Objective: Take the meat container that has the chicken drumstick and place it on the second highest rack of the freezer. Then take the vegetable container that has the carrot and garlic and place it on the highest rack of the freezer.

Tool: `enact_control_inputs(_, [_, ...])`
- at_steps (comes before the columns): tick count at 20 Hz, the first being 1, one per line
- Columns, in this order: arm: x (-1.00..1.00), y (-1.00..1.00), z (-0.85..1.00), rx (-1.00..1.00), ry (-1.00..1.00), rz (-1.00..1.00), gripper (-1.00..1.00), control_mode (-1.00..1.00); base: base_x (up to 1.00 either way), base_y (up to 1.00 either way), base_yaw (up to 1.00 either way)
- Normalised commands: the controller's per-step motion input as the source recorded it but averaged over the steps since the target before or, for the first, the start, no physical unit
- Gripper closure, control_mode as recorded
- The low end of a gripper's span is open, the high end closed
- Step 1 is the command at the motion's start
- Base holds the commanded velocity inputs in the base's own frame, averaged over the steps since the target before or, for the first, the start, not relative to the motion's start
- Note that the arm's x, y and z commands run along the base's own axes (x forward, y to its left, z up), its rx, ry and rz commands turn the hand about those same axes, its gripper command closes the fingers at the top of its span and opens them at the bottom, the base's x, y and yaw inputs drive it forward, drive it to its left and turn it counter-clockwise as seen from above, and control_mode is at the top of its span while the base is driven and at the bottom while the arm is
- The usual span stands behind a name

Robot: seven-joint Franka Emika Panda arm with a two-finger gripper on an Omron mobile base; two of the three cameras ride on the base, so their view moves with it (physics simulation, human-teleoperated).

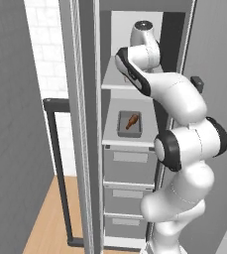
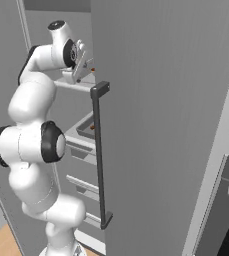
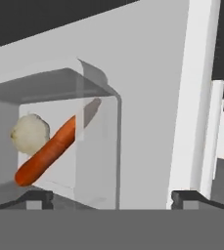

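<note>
The vegetable container (image 3: 96,146) lies on the highest rack (image 3: 150,117) of the freezer (image 1: 87,149), holding the orange carrot (image 3: 47,154) and the pale garlic (image 3: 29,133). My gripper (image 3: 113,197) is open, its fingertips (image 3: 37,197) set wide apart either side of the container's near wall without touching it. In the right base view the gripper (image 2: 82,70) hovers at that top shelf. One shelf lower, the meat container (image 1: 122,130) with the chicken drumstick (image 1: 132,121) rests on the second highest rack (image 1: 127,142). In the left base view my arm hides the vegetable container.
Grey drawers (image 1: 127,168) stack below the shelves. The freezer's open door with its dark bar handle (image 2: 100,155) stands close on the right of the arm. Another dark bar handle (image 1: 58,163) is at the left. A wall oven (image 2: 226,210) is at the far right.
</note>
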Motion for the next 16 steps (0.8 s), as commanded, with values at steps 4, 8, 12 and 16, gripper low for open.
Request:
enact_control_inputs(4, [-0.78,0.13,0.00,0.00,-0.38,0.00,-1.00,-1.00,0.00,0.00,0.00])
enact_control_inputs(8, [-1.00,0.00,0.00,0.00,-0.31,-0.02,-1.00,-1.00,0.00,0.00,0.00])
enact_control_inputs(12, [-1.00,-0.01,0.22,0.03,-0.12,-0.04,-1.00,-1.00,0.00,0.00,0.00])
enact_control_inputs(16, [-1.00,0.00,0.43,0.03,-0.07,0.00,-1.00,-1.00,0.00,0.00,0.00])
